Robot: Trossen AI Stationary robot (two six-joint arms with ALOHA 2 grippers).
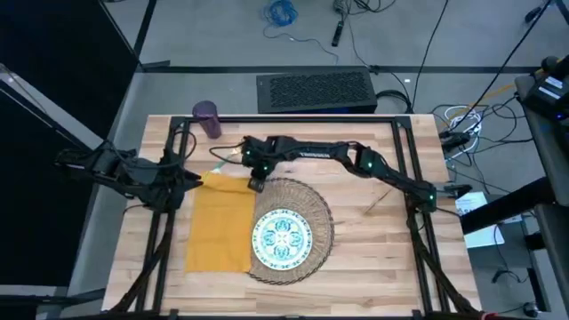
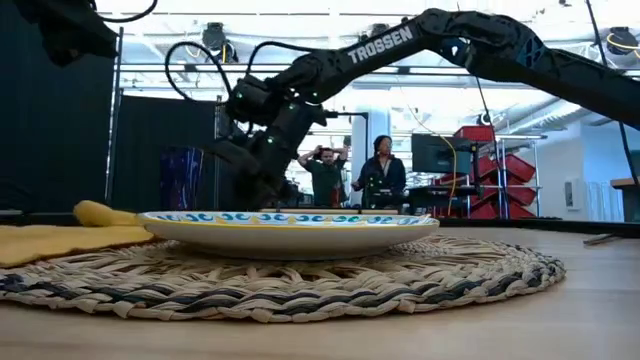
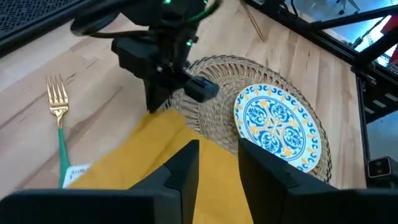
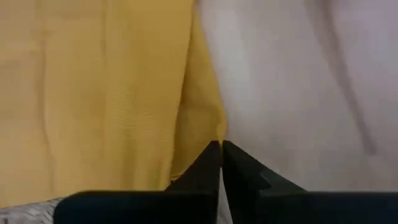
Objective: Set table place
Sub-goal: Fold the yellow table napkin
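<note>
Partly set: white teal-patterned plate (image 1: 282, 236) sat on round woven straw placemat (image 1: 313, 206), mustard-yellow cloth napkin (image 1: 220, 224) at its 9 o'clock. Right jaws (image 1: 255, 184) pinched closed on the napkin's corner; left jaws (image 3: 217, 163) slightly parted, empty. Gold-and-teal fork (image 3: 59, 124) and purple cup (image 1: 207, 117) unplaced.

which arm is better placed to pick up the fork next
Left, probably. The fork lies on the table just ahead of the left tool, which is open and free. The right tool is shut at the napkin corner, beside the placemat.
</note>
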